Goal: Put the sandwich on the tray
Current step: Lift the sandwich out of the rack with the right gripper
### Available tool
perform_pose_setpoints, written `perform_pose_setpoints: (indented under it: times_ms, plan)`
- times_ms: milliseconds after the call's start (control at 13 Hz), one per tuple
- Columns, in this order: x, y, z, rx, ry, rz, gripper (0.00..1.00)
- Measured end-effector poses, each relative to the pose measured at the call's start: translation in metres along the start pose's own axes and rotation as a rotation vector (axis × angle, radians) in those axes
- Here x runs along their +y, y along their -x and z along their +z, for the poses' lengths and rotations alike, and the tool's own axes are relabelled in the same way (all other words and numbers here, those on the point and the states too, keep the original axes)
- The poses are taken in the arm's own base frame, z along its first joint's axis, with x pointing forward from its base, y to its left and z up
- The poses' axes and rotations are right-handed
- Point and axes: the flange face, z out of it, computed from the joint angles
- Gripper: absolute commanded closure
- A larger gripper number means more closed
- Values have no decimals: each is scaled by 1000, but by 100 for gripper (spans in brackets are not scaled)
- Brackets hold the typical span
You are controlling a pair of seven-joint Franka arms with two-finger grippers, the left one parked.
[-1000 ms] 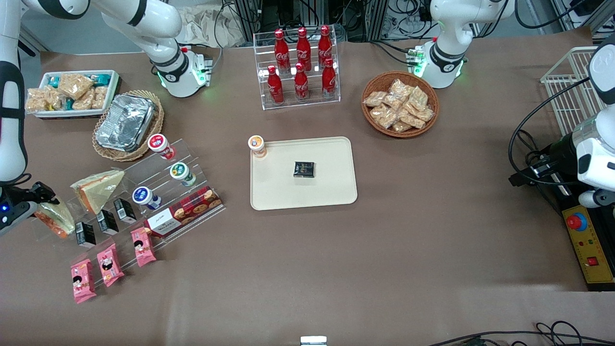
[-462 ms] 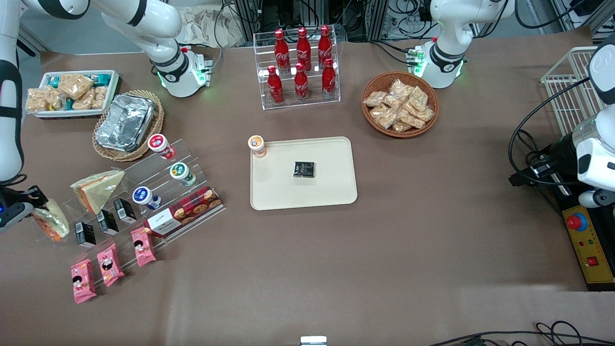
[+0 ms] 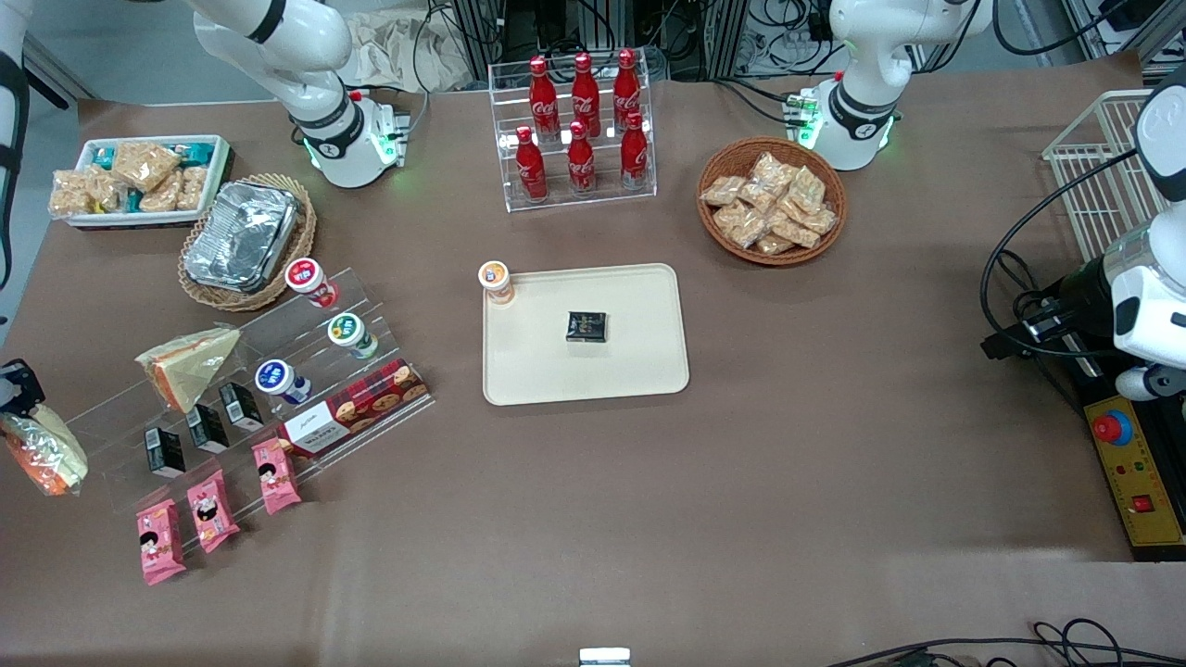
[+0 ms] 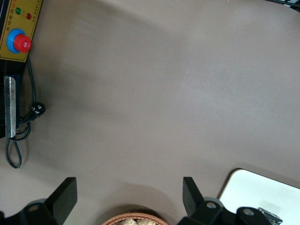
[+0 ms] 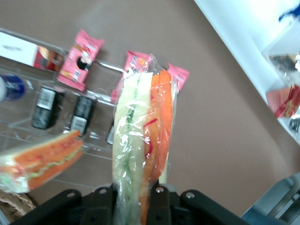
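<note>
1. Since the earlier frame, the pincer (image 3: 11,394) and the sandwich (image 3: 42,454) had shifted outward to the surface's (image 3: 834,482) edge at the working arm's end, clear of the acrylic rack (image 3: 250,389).
2. Counted: six red bottles (image 3: 582,125), three pink packets (image 3: 211,508), one tray (image 3: 586,371).
3. The sandwich (image 5: 143,140) showed pale green bread and an orange filling under clear wrap.
4. The pincer (image 5: 136,201) was clamped on the sandwich's upper end, well apart from the tray.
</note>
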Motion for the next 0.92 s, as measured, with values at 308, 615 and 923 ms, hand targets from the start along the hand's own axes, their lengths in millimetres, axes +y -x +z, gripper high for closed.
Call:
perform_pose_setpoints:
  times_ms: [308, 615, 923]
  plan:
    - [-45, -76, -15, 48, -35, -167, 91]
    - [-115, -165, -34, 107, -71, -348, 91]
    - [-217, -257, -32, 139, -132, -564, 91]
